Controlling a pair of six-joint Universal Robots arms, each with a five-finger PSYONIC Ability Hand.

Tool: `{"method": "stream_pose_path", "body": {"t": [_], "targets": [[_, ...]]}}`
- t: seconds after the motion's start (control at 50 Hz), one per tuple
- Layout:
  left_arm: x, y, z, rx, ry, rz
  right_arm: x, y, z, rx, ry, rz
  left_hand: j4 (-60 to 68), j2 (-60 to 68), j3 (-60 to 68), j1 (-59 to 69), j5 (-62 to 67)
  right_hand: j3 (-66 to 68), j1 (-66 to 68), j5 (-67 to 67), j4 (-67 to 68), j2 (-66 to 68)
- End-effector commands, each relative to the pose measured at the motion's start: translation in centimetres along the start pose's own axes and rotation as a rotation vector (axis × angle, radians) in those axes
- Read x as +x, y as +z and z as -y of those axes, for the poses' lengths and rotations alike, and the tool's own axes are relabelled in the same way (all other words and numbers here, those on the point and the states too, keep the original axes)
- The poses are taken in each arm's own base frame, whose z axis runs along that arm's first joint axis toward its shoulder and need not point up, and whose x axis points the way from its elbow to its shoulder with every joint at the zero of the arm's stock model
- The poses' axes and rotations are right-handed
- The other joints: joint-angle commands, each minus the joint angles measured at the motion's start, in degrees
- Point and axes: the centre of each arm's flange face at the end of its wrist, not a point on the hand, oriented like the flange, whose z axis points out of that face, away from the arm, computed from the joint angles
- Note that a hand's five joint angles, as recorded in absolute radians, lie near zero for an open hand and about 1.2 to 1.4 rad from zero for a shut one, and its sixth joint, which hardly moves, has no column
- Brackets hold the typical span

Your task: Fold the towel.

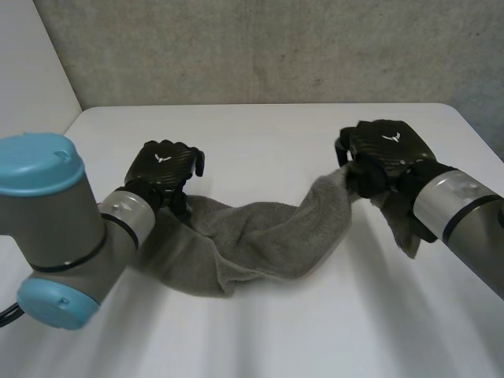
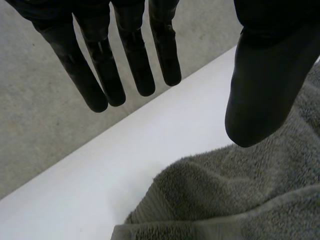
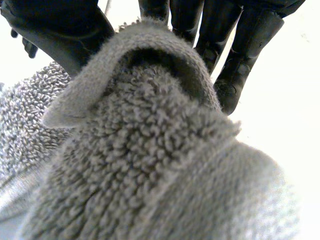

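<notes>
Grey towel point(image 1: 260, 236) lay bunched in a loose, sagging band across the middle of the white table point(image 1: 260, 134), running from the left hand point(image 1: 164, 167) to the right hand point(image 1: 386, 153). Its left end sat heaped on the tabletop beside and beneath the left hand. Its right end rose off the surface into the right hand, with a flap hanging down below that hand.

In the left wrist view, the left hand's fingers point(image 2: 135, 65) were straight and spread, well apart from the thumb point(image 2: 260, 90), and gripped nothing. The thumb hovered just over a rumpled fold of the cloth, and bare tabletop lay under the fingers.

In the right wrist view, the right hand was closed around the towel's end, with the thick terry bundle pinched between its thumb point(image 3: 60, 30) and its fingers point(image 3: 245, 45).

A rough grey wall point(image 1: 260, 47) stood behind the table.
</notes>
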Motion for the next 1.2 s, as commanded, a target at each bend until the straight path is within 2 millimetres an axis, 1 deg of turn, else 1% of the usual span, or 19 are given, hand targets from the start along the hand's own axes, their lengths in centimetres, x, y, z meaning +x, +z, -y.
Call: {"method": "stream_pose_path", "body": {"t": [0.02, 0.2, 0.26, 0.38, 0.62, 0.68, 0.72, 0.74, 0.76, 0.78, 0.8, 0.94, 1.04, 1.06, 1.08, 1.1, 1.12, 1.14, 1.2], "targets": [[-1.2, 0.8, -1.1, -0.027, -0.019, -0.086, 2.6, -0.2, -2.1, -0.067, -0.046, -0.051, -2.5, -2.5, -2.3, -2.4, -12.1, 2.6, 3.5, 4.8, 2.3, 4.2], [-2.0, 2.3, -2.5, -0.079, 0.08, -0.065, 4.7, -0.1, -3.9, -0.11, -0.028, -0.082, 0.2, 0.2, 0.4, 0.3, -9.4, 2.6, 3.5, 4.8, 2.3, 4.2], [-3.1, 2.7, -3.6, -0.128, 0.134, -0.015, 4.6, 0.2, -4.6, -0.128, -0.015, -0.059, -0.1, -0.1, 0.1, -0.1, -9.8, 2.6, 3.5, 4.8, 2.3, 4.2], [-3.8, 3.5, -5.9, -0.218, 0.21, 0.046, 4.3, 0.5, -5.5, -0.152, -0.002, -0.033, -0.4, -0.5, -0.2, -0.4, -10.1, 2.6, 3.5, 4.8, 2.3, 4.2], [-3.8, 3.9, -7.4, -0.257, 0.227, 0.051, 4.0, 0.6, -6.3, -0.174, 0.008, -0.021, -0.1, -0.1, 0.1, -0.1, -9.8, 2.6, 3.5, 4.8, 2.3, 4.2], [-3.7, 3.9, -7.6, -0.264, 0.226, 0.049, 4.0, 0.7, -6.4, -0.177, 0.008, -0.021, 4.9, 4.9, 5.1, 5.0, -4.7, 2.6, 3.5, 4.8, 2.3, 4.2], [-3.7, 3.9, -7.7, -0.265, 0.224, 0.052, 4.0, 0.7, -6.4, -0.178, 0.008, -0.021, 20.7, 20.6, 20.9, 20.7, 11.0, 2.6, 3.5, 4.8, 2.3, 4.2], [-3.7, 3.9, -7.7, -0.265, 0.224, 0.052, 4.0, 0.7, -6.4, -0.178, 0.008, -0.021, 20.8, 20.7, 21.0, 20.8, 11.1, 2.6, 3.5, 4.8, 2.3, 4.2], [-3.7, 3.9, -7.4, -0.261, 0.22, 0.055, 4.0, 0.7, -6.4, -0.177, 0.008, -0.021, 28.7, 28.7, 29.0, 28.8, 19.1, 2.6, 3.5, 4.8, 2.3, 4.2], [-3.7, 3.9, -7.4, -0.261, 0.22, 0.056, 4.0, 0.7, -6.4, -0.177, 0.008, -0.021, 28.8, 28.8, 29.0, 28.9, 19.2, 2.6, 3.5, 4.8, 2.3, 4.2], [-3.8, 3.8, -7.1, -0.253, 0.217, 0.061, 4.0, 0.7, -6.4, -0.177, 0.008, -0.023, 38.8, 38.8, 39.0, 38.8, 29.1, 2.6, 3.5, 4.8, 2.3, 4.2], [-3.6, 3.2, -5.3, -0.207, 0.2, 0.068, 4.2, 0.9, -6.1, -0.168, 0.005, -0.026, 38.9, 38.9, 39.1, 38.9, 29.2, 2.6, 3.5, 4.8, 2.3, 4.2], [-4.3, 2.2, -1.8, -0.115, 0.147, 0.101, 5.0, 1.0, -5.0, -0.142, -0.004, -0.051, 38.9, 38.9, 39.1, 38.9, 29.2, 2.6, 3.5, 4.8, 2.3, 4.2], [-4.3, 2.2, -1.8, -0.115, 0.147, 0.101, 5.0, 1.0, -5.0, -0.141, -0.004, -0.051, 38.9, 38.9, 39.1, 38.9, 29.2, 2.6, 3.5, 4.8, 2.3, 4.2], [-4.8, 1.9, -0.6, -0.077, 0.133, 0.119, 5.1, 1.0, -4.4, -0.125, -0.01, -0.055, 38.9, 38.9, 39.1, 38.9, 29.2, 2.6, 3.5, 4.8, 2.3, 4.2], [-4.8, 1.9, -0.6, -0.076, 0.132, 0.119, 5.1, 1.0, -3.6, -0.101, -0.021, -0.059, 38.9, 38.9, 39.1, 38.9, 29.2, 2.6, 3.5, 4.8, 2.3, 4.2], [-5.2, 1.7, 0.7, -0.037, 0.117, 0.134, 5.1, 1.0, -3.6, -0.101, -0.022, -0.059, 38.9, 38.9, 39.1, 38.9, 29.2, 2.6, 3.5, 4.8, 2.3, 4.2], [-5.5, 1.5, 1.7, -0.003, 0.101, 0.144, 5.2, 0.9, -2.6, -0.073, -0.035, -0.064, 38.9, 38.9, 39.1, 38.9, 29.2, 2.6, 3.5, 4.8, 2.3, 4.2], [-5.5, 1.4, 2.6, 0.024, 0.094, 0.141, 5.3, 0.8, -2.0, -0.061, -0.038, -0.07, 38.9, 38.9, 39.1, 38.9, 29.2, 2.6, 3.5, 4.8, 2.3, 4.2]]}}
